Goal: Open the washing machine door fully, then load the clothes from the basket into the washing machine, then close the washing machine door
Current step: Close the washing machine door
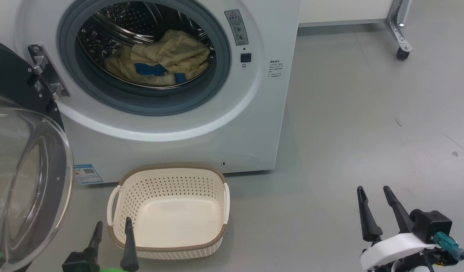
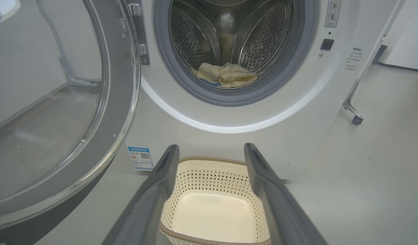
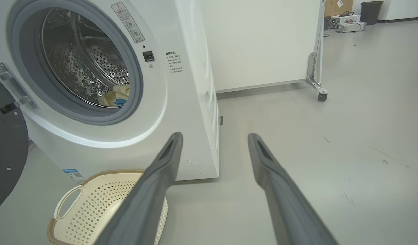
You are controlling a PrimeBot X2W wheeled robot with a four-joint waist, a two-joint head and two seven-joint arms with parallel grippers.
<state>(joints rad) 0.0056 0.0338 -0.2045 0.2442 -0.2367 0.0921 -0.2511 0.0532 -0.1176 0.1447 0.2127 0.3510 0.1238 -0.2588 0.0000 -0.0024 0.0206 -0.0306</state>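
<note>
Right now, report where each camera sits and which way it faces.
Head: up top, facing forward and down at washer, open door and basket; left end effector and right end effector show, both open.
Left wrist: on the left arm, facing the drum over the basket, between its fingers.
Right wrist: on the right arm, facing the washer's right edge and floor, between its fingers.
Shared: empty basket, clothes in drum.

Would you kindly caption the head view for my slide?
Clothes inside the washing machine, washing machine door open, basket empty, left claw and right claw open.
</note>
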